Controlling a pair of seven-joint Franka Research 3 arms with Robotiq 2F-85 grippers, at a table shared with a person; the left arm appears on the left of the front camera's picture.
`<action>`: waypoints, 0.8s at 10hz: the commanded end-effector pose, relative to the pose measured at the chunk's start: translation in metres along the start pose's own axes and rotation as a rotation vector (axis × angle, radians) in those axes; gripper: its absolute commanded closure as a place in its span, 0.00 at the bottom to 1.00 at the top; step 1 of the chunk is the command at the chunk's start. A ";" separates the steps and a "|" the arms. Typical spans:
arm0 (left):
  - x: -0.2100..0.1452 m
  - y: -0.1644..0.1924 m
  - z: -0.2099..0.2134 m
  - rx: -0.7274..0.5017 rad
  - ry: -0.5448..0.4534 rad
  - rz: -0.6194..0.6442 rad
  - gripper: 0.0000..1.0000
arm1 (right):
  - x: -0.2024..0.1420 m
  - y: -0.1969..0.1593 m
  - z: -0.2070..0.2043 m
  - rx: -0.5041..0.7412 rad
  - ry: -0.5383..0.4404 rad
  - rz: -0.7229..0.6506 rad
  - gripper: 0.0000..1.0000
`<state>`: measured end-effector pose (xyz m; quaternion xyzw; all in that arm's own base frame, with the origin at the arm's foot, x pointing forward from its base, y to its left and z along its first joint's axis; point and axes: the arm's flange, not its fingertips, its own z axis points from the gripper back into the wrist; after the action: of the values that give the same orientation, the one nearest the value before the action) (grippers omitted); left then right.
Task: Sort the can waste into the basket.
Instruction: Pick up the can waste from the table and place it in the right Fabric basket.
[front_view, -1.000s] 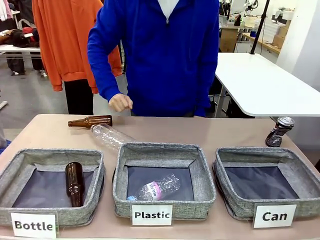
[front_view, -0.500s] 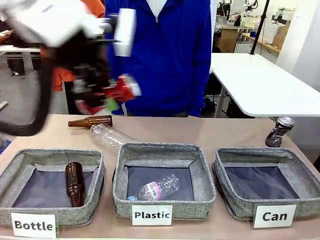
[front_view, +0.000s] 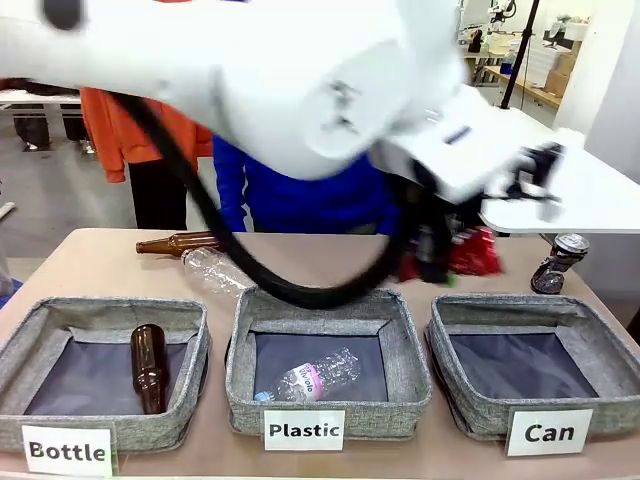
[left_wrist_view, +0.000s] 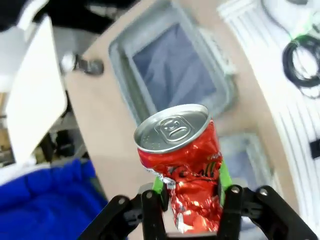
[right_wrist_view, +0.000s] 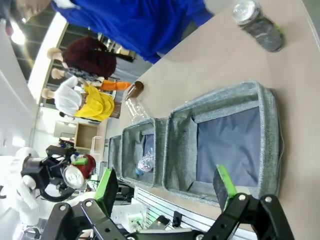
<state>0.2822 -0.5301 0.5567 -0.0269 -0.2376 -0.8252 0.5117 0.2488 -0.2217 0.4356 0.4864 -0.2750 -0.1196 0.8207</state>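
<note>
The left tool (left_wrist_view: 191, 179) is clamped on the crushed lower half of the red can (left_wrist_view: 177, 145), holding it above the tabletop (front_view: 100, 265) near the far rim of the basket (front_view: 520, 304), probably for release inside. The right tool (right_wrist_view: 165, 187) is spread apart and empty. The dark can (front_view: 558, 262) sits behind the basket. Front-view blur hides the grip.

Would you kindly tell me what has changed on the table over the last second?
The left pincer, shut on the red can, swung in from the robot's left and now holds it in the air by the Can basket's far rim. The dark can and the bottles stayed put.
</note>
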 end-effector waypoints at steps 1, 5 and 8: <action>0.043 0.027 -0.029 0.052 -0.040 -0.026 0.55 | -0.016 -0.012 0.063 -0.040 0.013 -0.057 0.00; 0.088 0.053 -0.108 0.094 -0.029 -0.057 0.55 | -0.061 -0.040 0.135 -0.076 -0.051 -0.109 0.00; 0.098 0.081 -0.159 -0.030 0.065 -0.012 0.55 | -0.064 -0.038 0.132 -0.067 -0.073 -0.122 0.00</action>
<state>0.3271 -0.6771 0.4593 -0.0070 -0.2298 -0.8360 0.4982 0.1249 -0.3100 0.4313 0.4696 -0.2710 -0.1988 0.8164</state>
